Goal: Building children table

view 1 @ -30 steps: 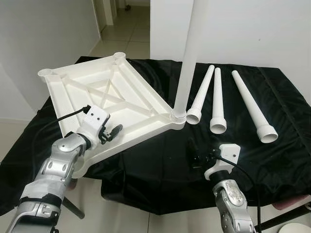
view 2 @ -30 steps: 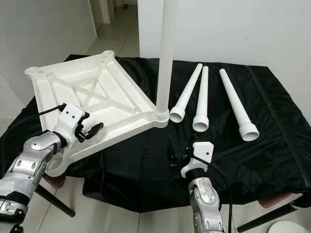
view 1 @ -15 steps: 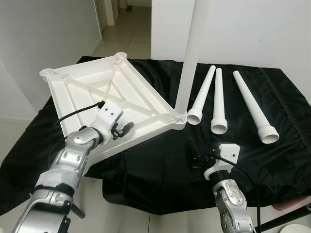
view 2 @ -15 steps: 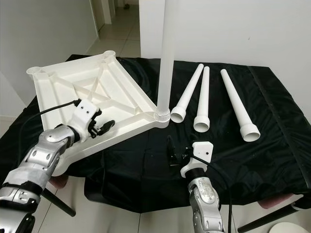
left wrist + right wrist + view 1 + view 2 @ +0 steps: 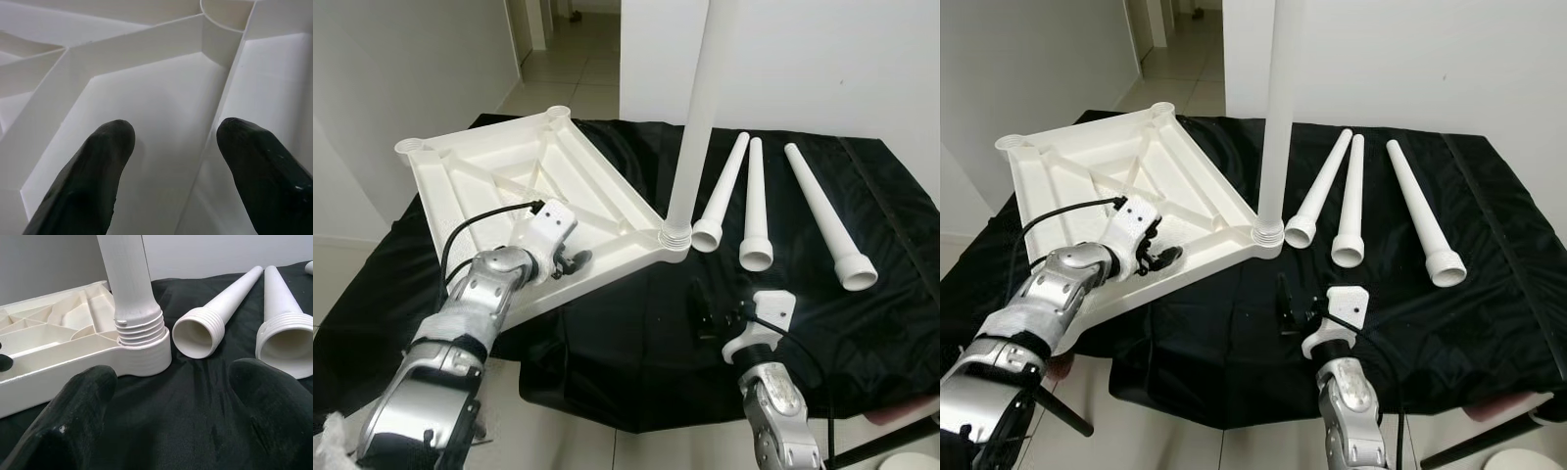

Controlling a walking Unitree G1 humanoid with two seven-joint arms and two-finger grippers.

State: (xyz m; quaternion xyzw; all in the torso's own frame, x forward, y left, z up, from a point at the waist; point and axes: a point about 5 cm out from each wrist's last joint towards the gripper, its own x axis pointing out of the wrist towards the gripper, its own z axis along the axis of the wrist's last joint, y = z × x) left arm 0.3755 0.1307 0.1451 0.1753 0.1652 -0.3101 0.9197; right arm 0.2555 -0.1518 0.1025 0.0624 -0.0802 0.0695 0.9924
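The white tabletop lies upside down at the left of the black-draped table, its ribbed underside facing up. One white leg stands upright, screwed into the near right corner socket. Three loose legs lie side by side to its right. My left gripper is open over the tabletop's near rim, its fingers either side of a rib. My right gripper is open low over the cloth, just in front of the upright leg, holding nothing.
The black cloth hangs over the table's front edge close to my arms. White walls stand behind, and a tiled corridor opens at the far left. Bare cloth lies between the right gripper and the loose legs.
My left gripper has slid right along the tabletop's near rim, closer to the upright leg. The right gripper has stayed put.
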